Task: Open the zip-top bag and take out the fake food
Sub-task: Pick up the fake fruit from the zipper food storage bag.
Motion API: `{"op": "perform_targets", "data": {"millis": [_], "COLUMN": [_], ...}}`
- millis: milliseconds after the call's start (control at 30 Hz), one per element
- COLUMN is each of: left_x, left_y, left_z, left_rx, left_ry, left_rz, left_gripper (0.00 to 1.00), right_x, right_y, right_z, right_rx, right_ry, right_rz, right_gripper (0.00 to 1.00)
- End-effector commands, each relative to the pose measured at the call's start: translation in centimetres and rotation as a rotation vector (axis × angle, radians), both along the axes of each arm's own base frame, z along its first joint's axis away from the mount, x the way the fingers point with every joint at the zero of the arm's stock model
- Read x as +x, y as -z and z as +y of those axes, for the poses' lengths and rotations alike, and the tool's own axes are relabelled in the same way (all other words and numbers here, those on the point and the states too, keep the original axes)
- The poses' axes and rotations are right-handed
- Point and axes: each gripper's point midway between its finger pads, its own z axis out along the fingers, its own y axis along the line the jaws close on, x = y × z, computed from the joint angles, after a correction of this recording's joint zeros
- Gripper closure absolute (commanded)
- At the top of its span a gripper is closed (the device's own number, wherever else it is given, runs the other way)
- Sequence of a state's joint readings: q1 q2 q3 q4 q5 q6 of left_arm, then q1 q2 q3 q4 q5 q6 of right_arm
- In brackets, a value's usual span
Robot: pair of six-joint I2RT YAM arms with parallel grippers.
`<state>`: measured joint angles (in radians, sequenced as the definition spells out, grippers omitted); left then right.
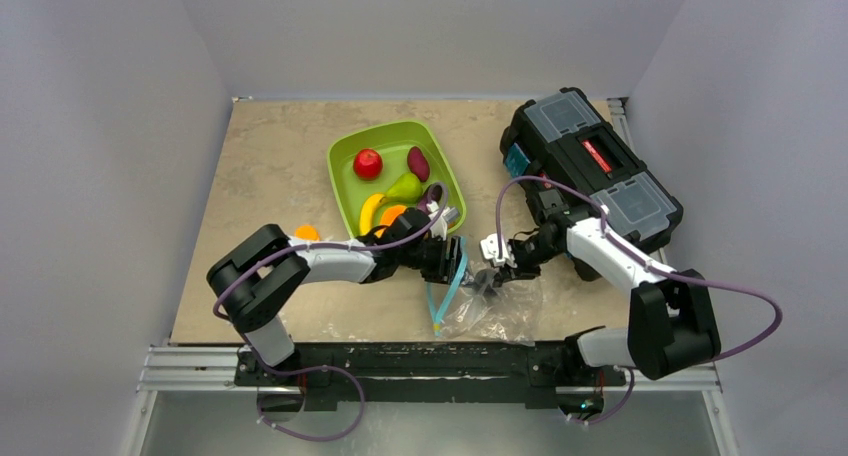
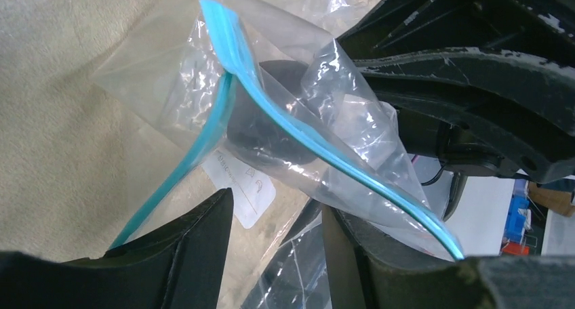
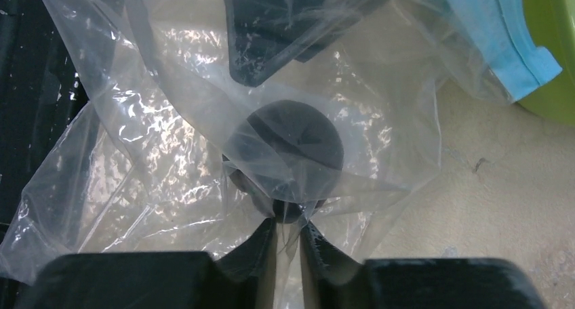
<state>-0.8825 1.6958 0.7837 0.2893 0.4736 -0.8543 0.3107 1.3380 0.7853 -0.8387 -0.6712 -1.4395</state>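
Several glossy plastic fruits and vegetables (image 1: 367,163) lie in the lime-green plastic tray (image 1: 385,141) on the bench (image 1: 270,156). Just off the tray's near edge, the left tool (image 2: 276,251) has its fingers spread at the teal-zipped mouth of the clear crinkly plastic bag (image 1: 490,311). Further right of the tray, the right tool (image 3: 288,244) pinches the bag's film beside a dark round piece (image 3: 291,146) inside.

One zip-top bag (image 1: 500,311) lies on the surface (image 1: 270,166), with one dark round piece (image 3: 291,146) of fake food inside. One green tray (image 1: 385,139) holds six pieces: one red apple (image 1: 368,163), one maroon piece (image 1: 418,163), one green pear (image 1: 404,187), one yellow banana (image 1: 370,212), one orange piece (image 1: 392,215) and one purple eggplant (image 1: 433,193). There is also one black toolbox (image 1: 590,166) and one small orange item (image 1: 306,232).
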Motion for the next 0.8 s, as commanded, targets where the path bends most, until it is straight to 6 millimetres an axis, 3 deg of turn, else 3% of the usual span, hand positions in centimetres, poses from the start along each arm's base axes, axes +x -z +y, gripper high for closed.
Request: {"op": "perform_targets", "data": {"millis": [0, 67, 300, 767], "left_x": [0.3, 0.3, 0.4, 0.2], "left_y": [-1.6, -1.8, -2.0, -1.1], "left_z": [-1.6, -1.8, -1.7, -2.4], "left_rx": [-0.055, -0.062, -0.040, 0.011], "left_ry": [0.025, 0.023, 0.038, 0.034], "left_rz": [-0.016, -0.021, -0.065, -0.049], "left_gripper": [0.49, 0.46, 0.37, 0.32], "right_x": [0.2, 0.2, -0.2, -0.3], "right_y": [-0.2, -0.3, -0.6, -1.5], "right_z": [0.9, 1.3, 2.4, 4.2], "right_rx": [0.034, 0.044, 0.087, 0.183], "right_ry": [0.005, 0.004, 0.000, 0.042], "right_rz": [-0.014, -0.020, -0.011, 0.060], "right_gripper": [0.92, 1.00, 1.00, 1.00]}}
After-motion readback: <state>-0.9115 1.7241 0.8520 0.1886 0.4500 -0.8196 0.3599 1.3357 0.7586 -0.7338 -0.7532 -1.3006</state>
